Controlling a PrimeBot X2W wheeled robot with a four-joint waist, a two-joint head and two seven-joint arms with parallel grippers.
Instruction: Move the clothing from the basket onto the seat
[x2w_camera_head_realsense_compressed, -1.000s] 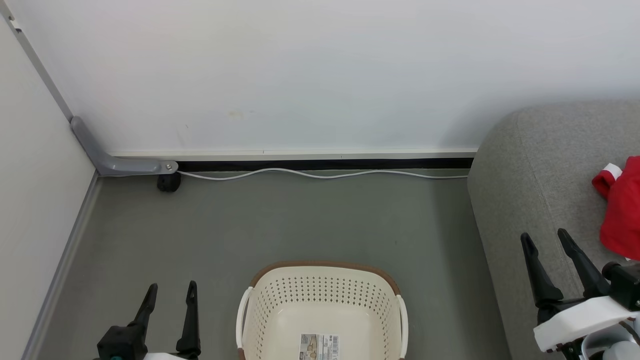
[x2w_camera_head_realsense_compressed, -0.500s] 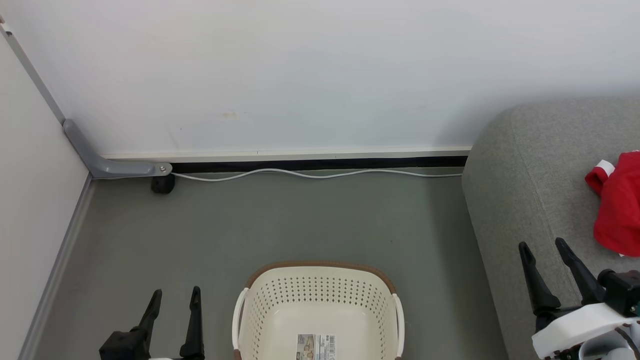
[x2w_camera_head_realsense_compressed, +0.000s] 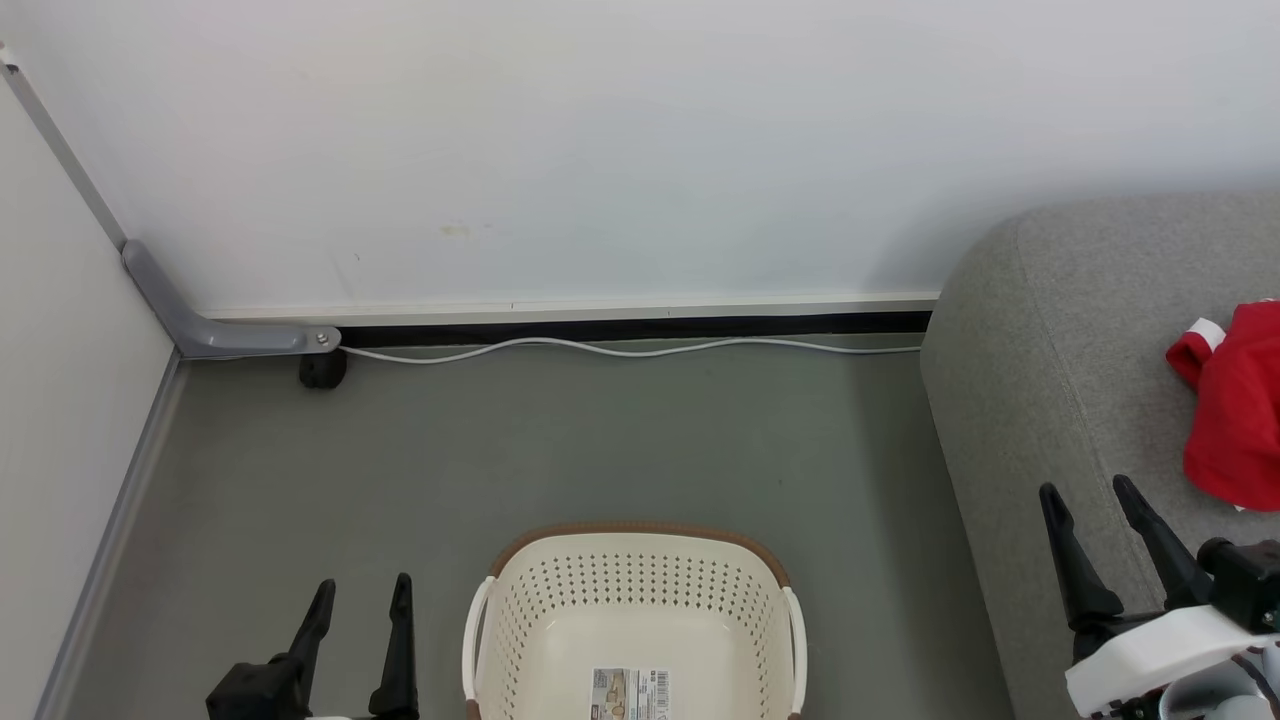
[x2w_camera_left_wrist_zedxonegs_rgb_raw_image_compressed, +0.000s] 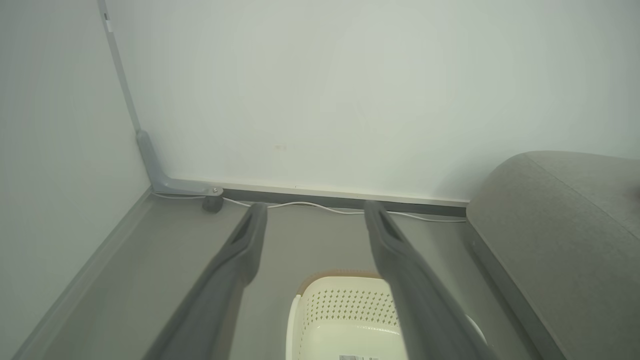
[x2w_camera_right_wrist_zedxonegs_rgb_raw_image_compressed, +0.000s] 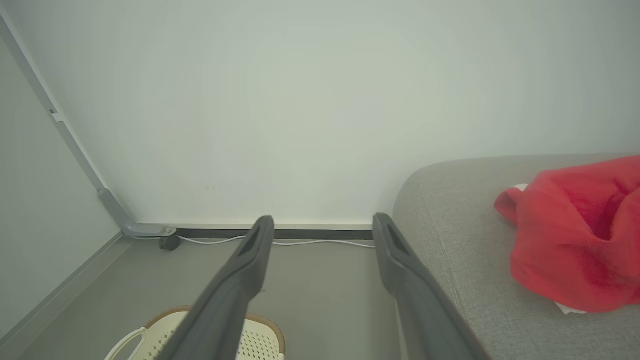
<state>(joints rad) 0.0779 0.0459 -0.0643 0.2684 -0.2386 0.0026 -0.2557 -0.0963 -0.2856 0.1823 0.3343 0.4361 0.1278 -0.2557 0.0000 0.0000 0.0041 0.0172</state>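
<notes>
right gripper (x2w_camera_head_realsense_compressed: 1085, 487): I had fingers forward, spread, empty, over seat (x2w_camera_head_realsense_compressed: 1050, 350) edge
left gripper (x2w_camera_head_realsense_compressed: 364, 583): spread, left of basket (x2w_camera_head_realsense_compressed: 640, 531)
clothing (x2w_camera_head_realsense_compressed: 1235, 410): on seat, right of right gripper, apart

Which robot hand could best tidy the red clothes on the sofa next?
Right, probably. The right gripper hangs open over the seat, near the clothing; the left gripper is on the far side of the basket, over the floor.

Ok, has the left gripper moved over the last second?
Yes. The camera shifted too, but measured against the basket, the left gripper has drawn closer to it, toward the right of the head view.
</notes>
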